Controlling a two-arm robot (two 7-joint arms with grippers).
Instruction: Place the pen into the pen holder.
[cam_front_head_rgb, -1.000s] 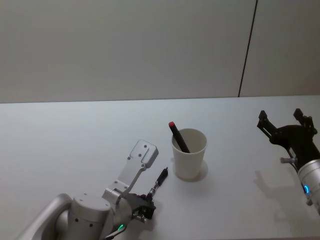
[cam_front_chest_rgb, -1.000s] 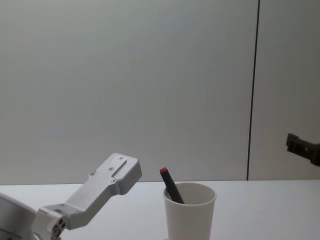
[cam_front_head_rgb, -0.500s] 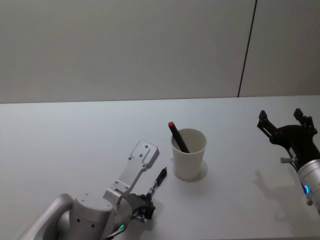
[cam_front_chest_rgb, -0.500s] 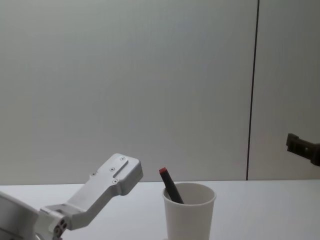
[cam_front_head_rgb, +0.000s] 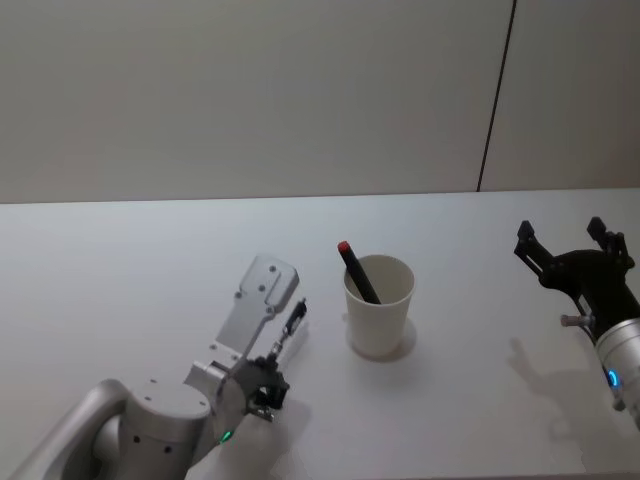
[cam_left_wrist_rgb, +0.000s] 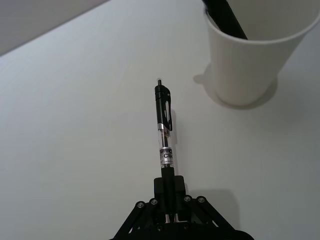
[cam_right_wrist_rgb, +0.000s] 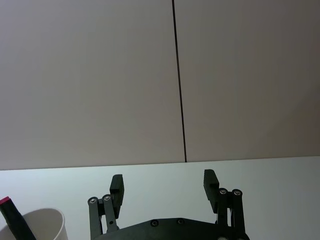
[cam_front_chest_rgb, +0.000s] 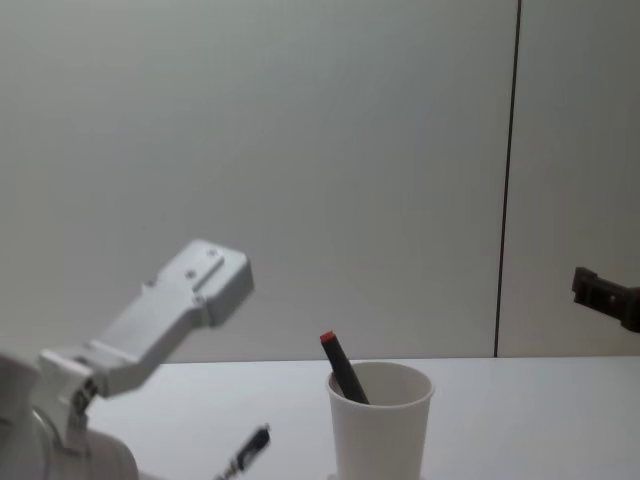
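Currently, the left gripper clamps the pen near the pen holder.
On the white table, the right gripper hangs spread at the holder's 3 o'clock, well apart; the held pen is at its 9 o'clock.

Bare desk lay far and right of the pen holder; a red-capped marker took its mouth's left side.
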